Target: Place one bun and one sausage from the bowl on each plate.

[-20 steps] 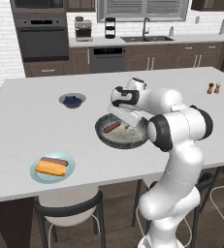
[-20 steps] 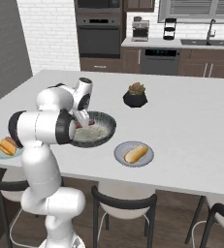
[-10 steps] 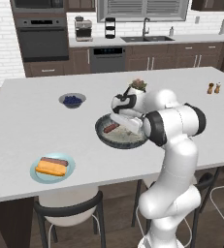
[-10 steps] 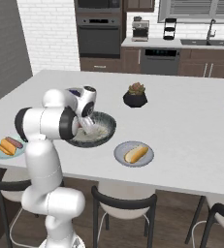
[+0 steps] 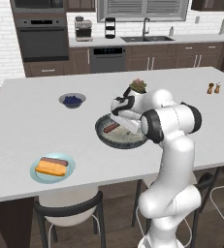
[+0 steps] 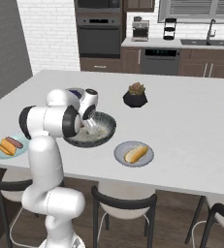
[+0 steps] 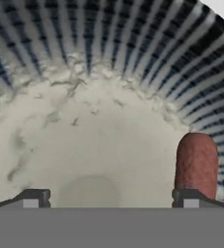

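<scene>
One sausage (image 7: 196,164) lies in the bowl (image 5: 102,134), against the ribbed wall and just ahead of one fingertip (image 7: 188,198) of the gripper (image 7: 111,199), whose jaws are spread wide and empty. This looks like the pick for the grey plate (image 6: 120,156), which holds a bun (image 6: 136,154) alone; the blue-green plate (image 5: 36,173) has both. Next, I judge, the gripper must shift sideways to straddle the sausage before closing.

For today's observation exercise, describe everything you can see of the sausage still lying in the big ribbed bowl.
The sausage is a short reddish-brown cylinder with a rounded end and a speckled, matte skin. It lies flat inside the bowl, near the side where the pale speckled floor meets the dark ribbed wall. In the hand view it sits just beyond one fingertip of the open gripper, off to one side rather than between the tips; whether they touch cannot be told. From the left base view it shows as a slim dark-red bar partly hidden by the arm.
</scene>
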